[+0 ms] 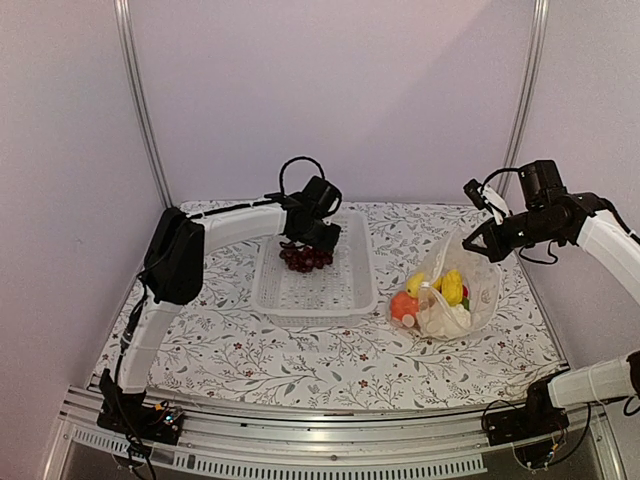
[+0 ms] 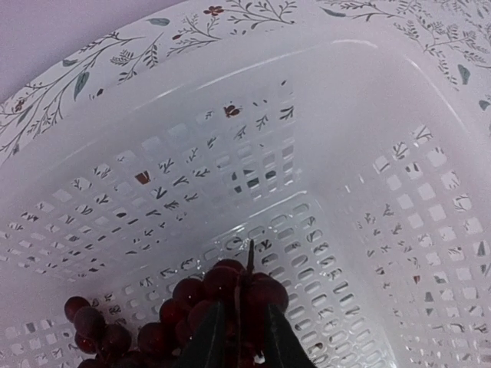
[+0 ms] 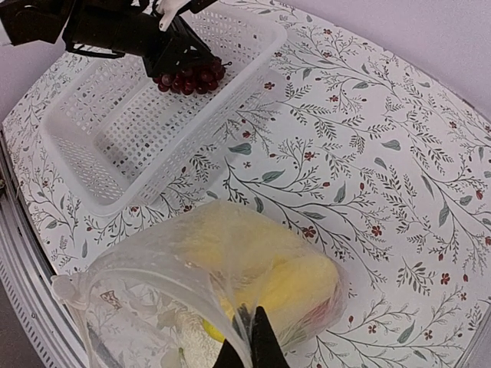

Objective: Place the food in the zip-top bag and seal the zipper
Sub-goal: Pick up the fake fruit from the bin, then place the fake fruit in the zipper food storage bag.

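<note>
Floral table (image 1: 300, 365): one basket (image 1: 316, 309); left tool (image 2: 244, 333) pinches one grape bunch (image 1: 305, 258), right tool (image 3: 250, 345) clamps one bag (image 1: 482, 282)

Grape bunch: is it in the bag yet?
No, the grape bunch is inside the white basket at the left gripper, well apart from the bag.

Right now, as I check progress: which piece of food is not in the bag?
The dark purple grape bunch: it sits in the white basket between the left gripper fingers, while the other pieces lie inside the zip-top bag.
</note>
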Robot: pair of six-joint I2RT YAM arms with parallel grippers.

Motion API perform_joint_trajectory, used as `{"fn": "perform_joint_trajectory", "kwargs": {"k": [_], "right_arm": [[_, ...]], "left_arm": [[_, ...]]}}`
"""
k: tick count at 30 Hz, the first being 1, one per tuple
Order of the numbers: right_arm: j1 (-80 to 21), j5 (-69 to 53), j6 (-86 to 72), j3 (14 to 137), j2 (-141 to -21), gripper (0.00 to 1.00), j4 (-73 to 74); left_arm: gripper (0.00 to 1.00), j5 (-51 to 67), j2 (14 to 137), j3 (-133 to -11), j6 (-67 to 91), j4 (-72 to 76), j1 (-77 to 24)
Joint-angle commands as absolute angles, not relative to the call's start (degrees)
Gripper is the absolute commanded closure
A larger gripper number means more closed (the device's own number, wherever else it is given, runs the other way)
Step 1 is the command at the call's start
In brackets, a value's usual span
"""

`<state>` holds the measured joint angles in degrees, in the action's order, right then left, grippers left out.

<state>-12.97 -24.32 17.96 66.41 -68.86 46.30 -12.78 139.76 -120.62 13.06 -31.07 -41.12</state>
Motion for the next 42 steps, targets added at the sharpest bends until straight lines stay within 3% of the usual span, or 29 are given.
{"fn": "perform_joint_trajectory", "kwargs": {"k": [1, 8, 30, 42], "right_arm": [[-12.65, -24.74, 17.67, 65.30, -66.94, 1.00, 45.10], [-12.65, -24.81, 17.67, 65.81, -67.23, 1.00, 45.16], [-12.67, -24.14, 17.92, 66.64, -68.11, 1.00, 45.36], [-12.64, -24.45, 18.02, 67.19, -68.89, 1.00, 46.00]], "left_arm": [[0.87, -12.61, 140.71, -121.08, 13.25, -33.35, -40.20], [1.00, -10.59, 138.16, -120.13, 12.37, -32.74, -40.49], [1.00, -16.93, 111.10, -112.49, 7.95, -28.11, -52.87], [1.00, -6.17, 106.21, -119.53, 5.05, -20.06, -62.52]]}}
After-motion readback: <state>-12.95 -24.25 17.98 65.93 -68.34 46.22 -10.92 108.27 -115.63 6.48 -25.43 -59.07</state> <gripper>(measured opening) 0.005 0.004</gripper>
